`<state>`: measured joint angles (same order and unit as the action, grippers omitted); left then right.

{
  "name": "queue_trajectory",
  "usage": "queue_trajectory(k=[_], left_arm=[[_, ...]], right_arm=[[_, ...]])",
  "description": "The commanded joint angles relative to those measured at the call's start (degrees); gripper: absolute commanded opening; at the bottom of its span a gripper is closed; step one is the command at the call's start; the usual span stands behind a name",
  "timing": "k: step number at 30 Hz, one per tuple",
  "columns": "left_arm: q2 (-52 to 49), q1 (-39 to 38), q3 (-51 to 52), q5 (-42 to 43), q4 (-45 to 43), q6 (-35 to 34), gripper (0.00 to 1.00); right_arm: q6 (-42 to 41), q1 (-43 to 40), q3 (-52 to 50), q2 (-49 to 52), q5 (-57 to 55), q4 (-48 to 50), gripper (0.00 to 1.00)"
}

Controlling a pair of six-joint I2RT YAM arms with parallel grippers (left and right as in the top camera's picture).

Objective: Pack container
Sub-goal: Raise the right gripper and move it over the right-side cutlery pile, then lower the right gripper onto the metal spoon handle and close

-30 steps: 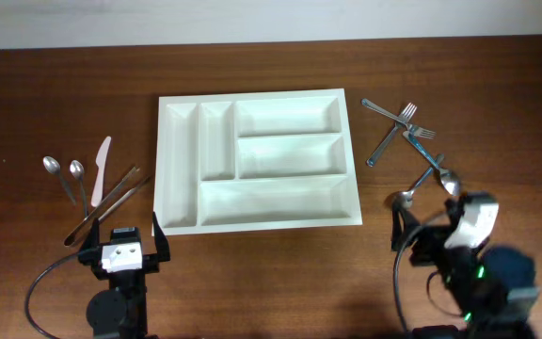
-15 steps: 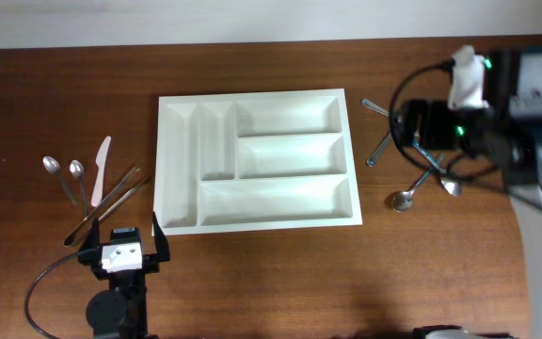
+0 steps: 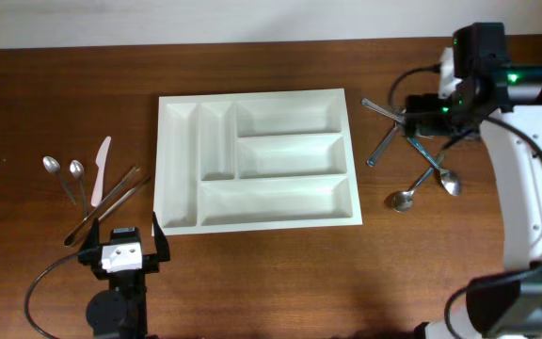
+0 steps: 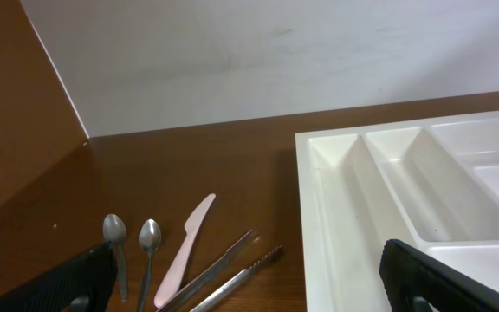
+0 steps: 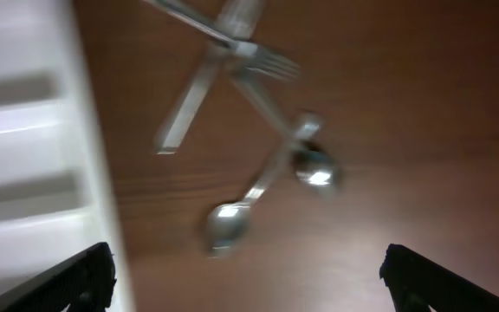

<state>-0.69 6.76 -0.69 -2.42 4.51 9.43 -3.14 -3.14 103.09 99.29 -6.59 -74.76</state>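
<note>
The container is a white five-compartment tray lying empty at the table's middle; its left part shows in the left wrist view, and a blurred strip of it in the right wrist view. My left gripper rests open at the front left, just short of the tray's corner. My right gripper hangs open above the crossed forks, holding nothing. Two spoons lie just in front of the forks.
Left of the tray lie two spoons, a pink knife and metal tongs. A pale wall borders the table's far edge. The right wrist view is motion-blurred.
My right arm swung from the front right of the table up to the back right and now reaches over the forks. The left arm and all cutlery stayed put.
</note>
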Motion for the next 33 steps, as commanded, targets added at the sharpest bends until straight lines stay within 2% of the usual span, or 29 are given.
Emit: queue_trajectory(k=[1, 7, 14, 20, 26, 33], left_arm=[[0.3, -0.1, 0.2, -0.4, 0.1, 0.7, 0.99], [0.3, -0.1, 0.2, -0.4, 0.1, 0.7, 0.99], [0.3, -0.1, 0.2, -0.4, 0.1, 0.7, 0.99], [0.3, -0.1, 0.2, -0.4, 0.1, 0.7, 0.99], [0.3, -0.1, 0.2, -0.4, 0.1, 0.7, 0.99], [0.3, -0.1, 0.2, -0.4, 0.1, 0.7, 0.99]], right_arm=[[1.9, -2.9, 1.0, 3.1, -7.1, 0.4, 0.99], [2.7, -7.6, 1.0, 8.3, -4.8, 2.9, 0.99], [18.4, -8.9, 1.0, 13.9, 8.4, 3.7, 0.99], [27.3, -8.9, 1.0, 18.4, 12.8, 7.1, 0.99], [28.6, -8.9, 1.0, 21.6, 14.8, 6.5, 0.99], [36.0, -8.9, 0.9, 24.3, 21.6, 6.7, 0.97]])
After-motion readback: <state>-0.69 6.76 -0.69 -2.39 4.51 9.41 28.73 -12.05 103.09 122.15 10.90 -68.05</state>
